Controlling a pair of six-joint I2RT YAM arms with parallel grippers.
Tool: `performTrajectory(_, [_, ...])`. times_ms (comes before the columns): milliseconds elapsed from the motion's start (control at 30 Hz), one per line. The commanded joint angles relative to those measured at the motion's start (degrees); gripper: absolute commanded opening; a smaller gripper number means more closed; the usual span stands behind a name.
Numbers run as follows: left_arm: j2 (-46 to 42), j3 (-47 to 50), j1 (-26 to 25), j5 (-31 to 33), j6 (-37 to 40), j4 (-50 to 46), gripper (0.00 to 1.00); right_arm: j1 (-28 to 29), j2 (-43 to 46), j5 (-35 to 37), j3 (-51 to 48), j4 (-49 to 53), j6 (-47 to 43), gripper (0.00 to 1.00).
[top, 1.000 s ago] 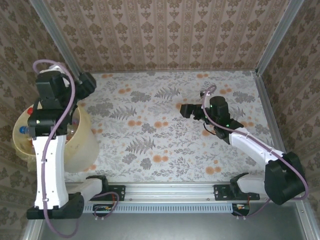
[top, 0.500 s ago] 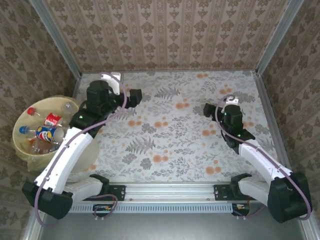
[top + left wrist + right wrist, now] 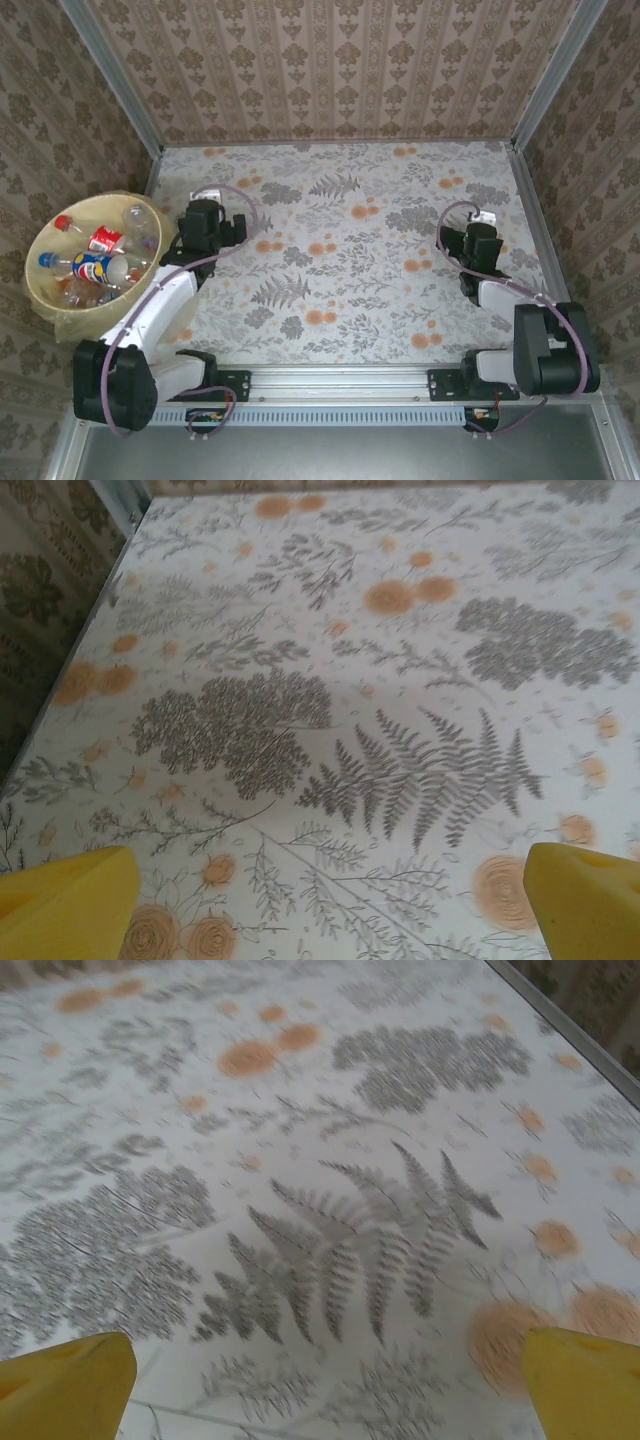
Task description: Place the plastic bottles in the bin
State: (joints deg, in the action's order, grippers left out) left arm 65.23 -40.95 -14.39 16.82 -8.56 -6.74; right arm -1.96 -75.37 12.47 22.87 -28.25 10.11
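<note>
The bin (image 3: 45, 300), a wide pale yellow bucket, stands off the table's left edge. Inside it lie several plastic bottles, among them one with a red label (image 3: 105, 238) and one with a blue and yellow label (image 3: 95, 268). My left gripper (image 3: 238, 226) hangs low over the flowered table just right of the bin. In the left wrist view it (image 3: 330, 910) is open, with its yellow fingertips (image 3: 70, 905) far apart over bare cloth. My right gripper (image 3: 481, 228) is drawn back at the right side. It (image 3: 330, 1385) is open too, with nothing between its fingertips (image 3: 585, 1380).
A white tablecloth (image 3: 340, 260) with grey ferns and orange flowers covers the table. Papered walls with metal corner posts (image 3: 545, 80) close it in at the back and sides. A metal rail (image 3: 340, 385) runs along the near edge between the arm bases.
My left arm swung from above the bin back over the table and folded low, uncovering the bottles. The right arm pulled back from the table's middle toward the right.
</note>
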Motion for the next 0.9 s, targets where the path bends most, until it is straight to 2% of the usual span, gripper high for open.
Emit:
performTrajectory(0, [0.53,3.86,0.95,0.87,4.28,8.30,1.00,-0.45,-3.76,-8.04,-0.72,-16.13,-3.71,1.00])
performTrajectory(100, [0.16,9.17,1.80,1.25,6.94,16.29,1.00,-0.33,-9.81,-13.12,-2.26,-23.95,-5.64,1.00])
performTrajectory(167, [0.32,11.15,4.58,-1.71,6.37,18.59,1.00,-0.20,-13.68,-12.88,-4.26,-32.29,-5.54,1.00])
performTrajectory(233, [1.13,12.06,6.49,-4.28,6.54,19.63,1.00,-0.08,-11.62,-10.18,-2.14,-24.56,-4.73,1.00])
performTrajectory(400, [5.69,14.93,9.31,-9.74,8.41,29.11,1.00,1.87,-12.30,-6.84,-1.51,-24.59,-6.02,1.00])
performTrajectory(600, [14.57,16.05,11.32,-11.42,12.38,45.74,1.00,1.87,-12.18,-6.90,-1.35,-24.09,-5.99,1.00])
performTrajectory(633, [16.31,16.20,12.95,-14.94,11.39,47.79,1.00,1.92,-12.27,-6.84,-1.34,-24.17,-6.02,1.00])
performTrajectory(700, [20.12,17.64,14.37,-18.13,10.94,53.55,1.00,1.95,-12.17,-6.81,-1.34,-24.09,-6.06,1.00])
performTrajectory(767, [23.28,20.48,14.74,-18.08,10.95,61.92,1.00,1.96,-12.25,-6.91,-1.33,-24.13,-6.11,1.00])
performTrajectory(800, [22.32,20.94,15.22,-18.51,10.12,60.97,1.00,1.96,-12.25,-7.14,-1.26,-24.01,-6.15,1.00])
performTrajectory(867, [22.90,20.23,15.36,-14.23,8.49,60.90,1.00,1.95,-12.24,-7.89,-0.99,-23.51,-6.41,1.00])
